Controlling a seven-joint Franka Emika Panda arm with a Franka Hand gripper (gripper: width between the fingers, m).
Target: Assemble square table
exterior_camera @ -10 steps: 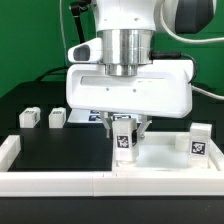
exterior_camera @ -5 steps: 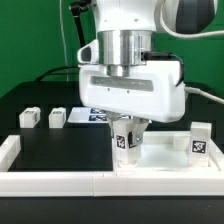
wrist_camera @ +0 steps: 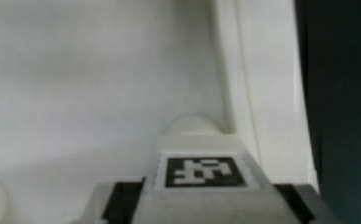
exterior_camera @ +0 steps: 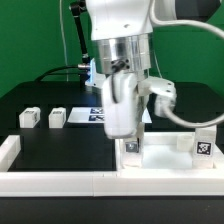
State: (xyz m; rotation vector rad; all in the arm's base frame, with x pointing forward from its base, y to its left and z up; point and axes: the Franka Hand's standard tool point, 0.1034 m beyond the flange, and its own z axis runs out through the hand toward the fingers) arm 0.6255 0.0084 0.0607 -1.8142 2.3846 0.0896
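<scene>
Pincer (exterior_camera: pixel 131 141): closed on the gripped leg block (exterior_camera: pixel 130 150); the fingers (wrist_camera: pixel 127 203) press both of its sides.
Gripped leg block: upright on the square slab (exterior_camera: pixel 165 160), towards the exterior view's left.
Markings: a black-and-white tag (wrist_camera: pixel 203 171) on the side; no readable writing.
Second leg block (exterior_camera: pixel 203 143): on the slab, towards the exterior view's right.
Third leg block (exterior_camera: pixel 29 117), fourth leg block (exterior_camera: pixel 57 117): side by side on the black tabletop (exterior_camera: pixel 60 148).

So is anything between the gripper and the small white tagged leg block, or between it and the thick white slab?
Nothing visible does. The gripper has a finger on each side of the small white tagged leg block, which stands upright on the thick white square plastic slab.
</scene>
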